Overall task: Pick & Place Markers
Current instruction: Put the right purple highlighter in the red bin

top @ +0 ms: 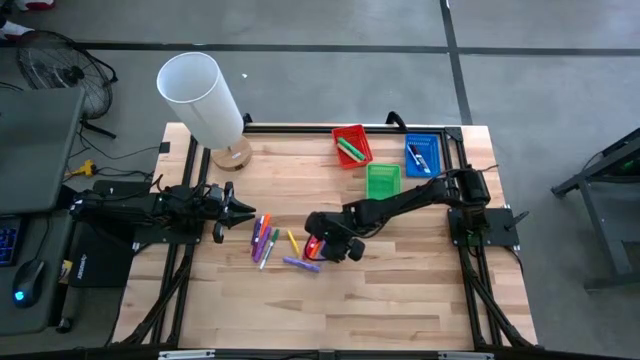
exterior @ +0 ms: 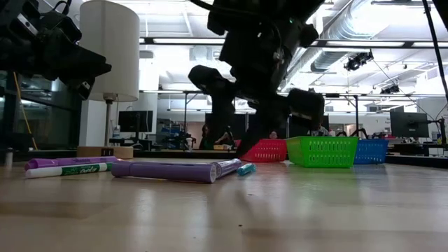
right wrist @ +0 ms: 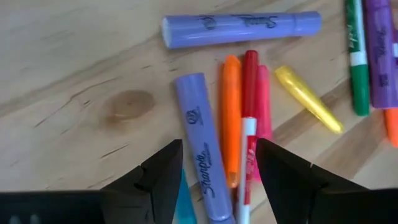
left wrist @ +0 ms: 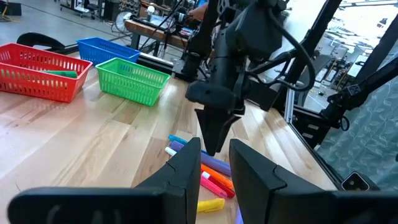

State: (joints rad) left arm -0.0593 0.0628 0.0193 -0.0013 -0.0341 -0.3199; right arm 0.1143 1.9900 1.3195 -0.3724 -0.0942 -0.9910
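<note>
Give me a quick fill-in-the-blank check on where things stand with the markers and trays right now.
1. The right gripper hovers with jaws ____ above the markers.
2. A green marker lies in the ____ tray.
3. The green tray holds ____ markers.
4. The left gripper holds ____.

Missing words: open; red; no; nothing

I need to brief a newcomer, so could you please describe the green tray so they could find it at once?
Start at the far right corner of the wooden table, where three small mesh trays sit together. The green tray is the one nearest the table's middle, set forward of the red tray and blue tray. Unlike those two, it looks empty.
</note>
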